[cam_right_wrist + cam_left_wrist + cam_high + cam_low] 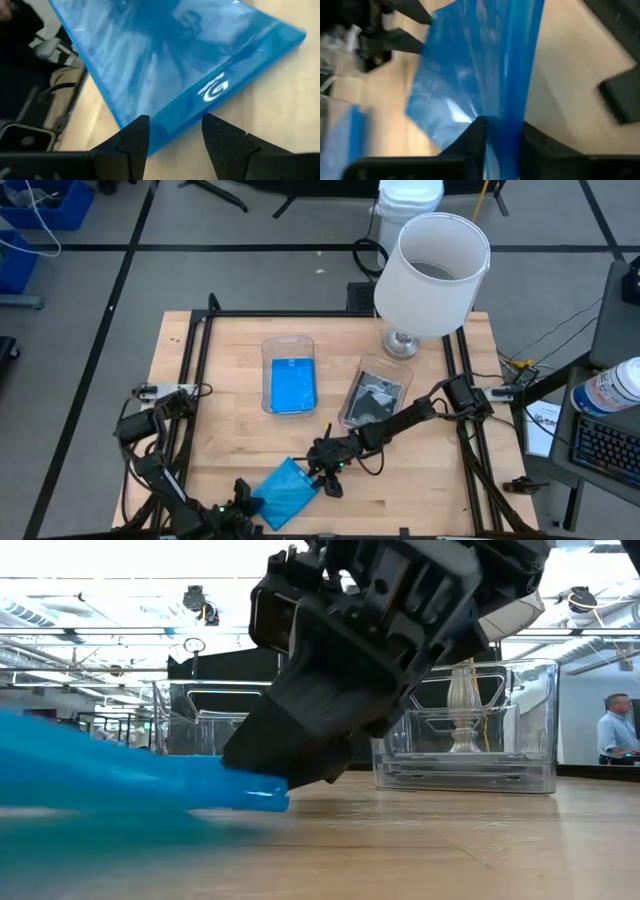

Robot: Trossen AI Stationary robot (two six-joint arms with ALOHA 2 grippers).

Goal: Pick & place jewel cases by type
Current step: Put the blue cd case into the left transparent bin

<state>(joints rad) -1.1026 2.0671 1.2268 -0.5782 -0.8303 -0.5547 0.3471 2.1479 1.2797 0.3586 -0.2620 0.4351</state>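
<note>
Blue case (285,492) lies at the table's (440,480) 6 o'clock edge. Left gripper (250,502), at the case's 8 o'clock corner, is clamped on it. Right gripper (322,475), at its 2 o'clock corner, has fingers (131,142) parted, straddling the edge. Two clear bins (288,375) sit toward 12 o'clock.

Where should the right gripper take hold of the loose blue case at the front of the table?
Probably on the thin spine edge nearest the right gripper. The blue case lies nearly flat, so come in low from the right with one finger above and one below. The left gripper holds the opposite edge.
</note>
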